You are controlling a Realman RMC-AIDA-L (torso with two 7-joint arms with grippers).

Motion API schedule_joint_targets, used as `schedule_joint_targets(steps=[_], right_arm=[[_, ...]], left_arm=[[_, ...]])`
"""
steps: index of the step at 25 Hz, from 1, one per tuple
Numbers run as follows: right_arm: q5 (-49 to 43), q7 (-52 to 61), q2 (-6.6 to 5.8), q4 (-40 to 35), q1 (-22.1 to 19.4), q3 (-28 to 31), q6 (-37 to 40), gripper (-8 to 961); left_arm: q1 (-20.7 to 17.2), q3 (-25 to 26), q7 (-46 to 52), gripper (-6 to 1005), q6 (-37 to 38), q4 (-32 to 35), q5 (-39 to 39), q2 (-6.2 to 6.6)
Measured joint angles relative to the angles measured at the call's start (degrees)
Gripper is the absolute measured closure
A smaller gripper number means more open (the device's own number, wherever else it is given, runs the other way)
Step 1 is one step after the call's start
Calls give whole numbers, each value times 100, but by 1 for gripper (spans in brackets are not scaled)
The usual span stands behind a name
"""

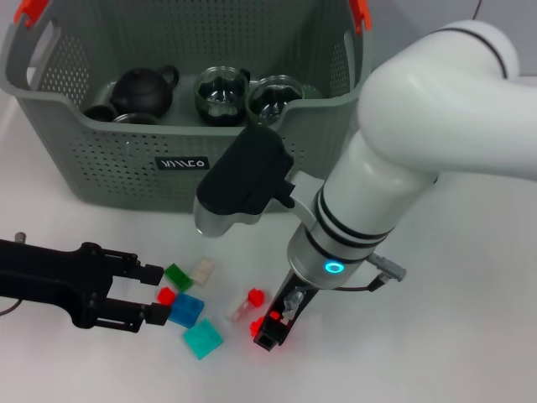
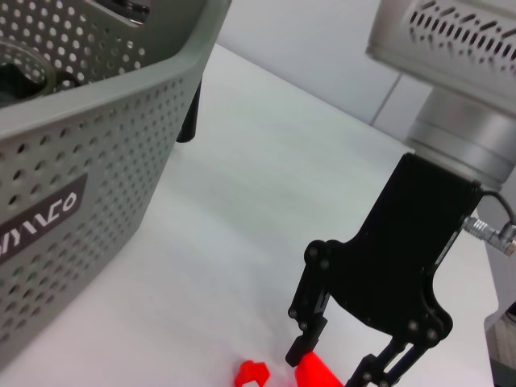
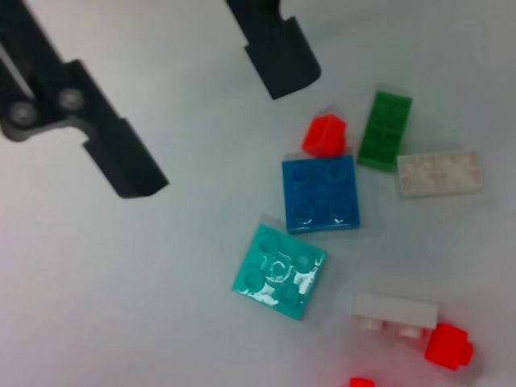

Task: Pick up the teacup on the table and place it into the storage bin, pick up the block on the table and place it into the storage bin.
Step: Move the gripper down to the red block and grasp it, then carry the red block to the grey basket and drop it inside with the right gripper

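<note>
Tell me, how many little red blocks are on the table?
2: one red block beside the blue block, one beside the white block, not counting one held in the right gripper, which may hide more.

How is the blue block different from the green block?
The blue block is square and wide; the green block is a narrow rectangle. The blue one is bigger than the green one. In the head view the blue block lies right by the left gripper, with the green block a little farther from it. Both lie flat on the table, studs up.
</note>
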State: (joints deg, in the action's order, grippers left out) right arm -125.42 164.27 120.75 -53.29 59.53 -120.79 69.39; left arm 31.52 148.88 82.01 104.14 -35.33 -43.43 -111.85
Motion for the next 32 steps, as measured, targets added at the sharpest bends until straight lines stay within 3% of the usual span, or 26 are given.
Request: schedule_joint_targets(steps=[5,10,17,20,24,28,32], right_arm=[[-341,-67,-44,-537,-306,478,452,517],[-928,-295,-49,-1666,-640,1668,1284,517],[-925,-854,-38,-2256,-46,3436,1926,516],[-1180,-1146,-43,-1985,328,4126,1851,517],[-1539,-1591,-152,-889,885,4777,1324,517],[-2029,-1860,-208,45,1228,4927,578,516],[-2381,-1888,-210,477,1388,4954,136,516]], left_arm=[[-35,4,5,320,34,-5,-1,4],[-42,53,10,322,43,-1,-4,5],[-32,38,10,323,52,1,-8,-9],[-22,53,11,323,89,1,-9,-12],[-6,61,16,322,110,1,-9,-14],[16,62,85,322,82,7,-9,-20],[36,64,141,318,88,9,-8,-18]])
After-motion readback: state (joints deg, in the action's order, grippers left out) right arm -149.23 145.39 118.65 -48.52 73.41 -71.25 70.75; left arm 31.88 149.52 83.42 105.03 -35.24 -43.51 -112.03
